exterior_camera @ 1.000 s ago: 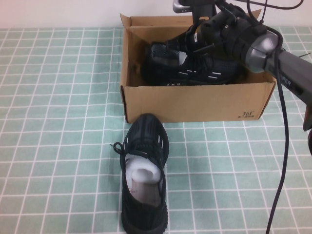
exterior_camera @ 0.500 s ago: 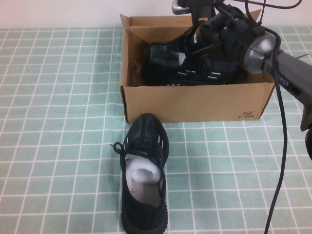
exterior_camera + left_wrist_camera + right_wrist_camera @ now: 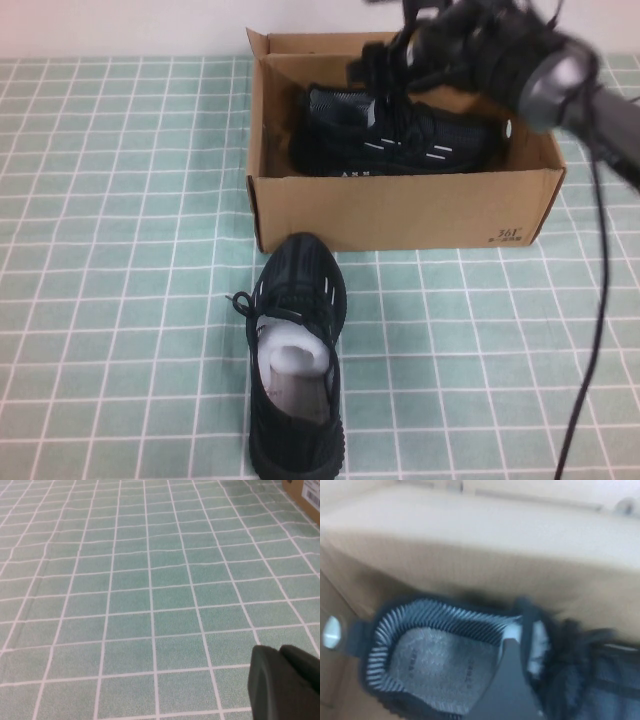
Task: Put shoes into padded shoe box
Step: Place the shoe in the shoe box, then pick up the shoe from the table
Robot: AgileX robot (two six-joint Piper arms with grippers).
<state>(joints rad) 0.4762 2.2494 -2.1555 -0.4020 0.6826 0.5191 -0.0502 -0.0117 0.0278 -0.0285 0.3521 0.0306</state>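
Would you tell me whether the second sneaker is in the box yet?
Out: second sneaker lies on the tablecloth before the cardboard shoe box; right gripper above it, left gripper aside.

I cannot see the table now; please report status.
Right end effector above the box, one shoe inside. Left end effector over bare cloth. Second shoe outside, nothing blocking.

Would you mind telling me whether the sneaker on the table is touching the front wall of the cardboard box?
Cannot tell. In the high view the sneaker toe overlaps the cardboard box front wall's lower edge, so no gap or contact shows plainly.
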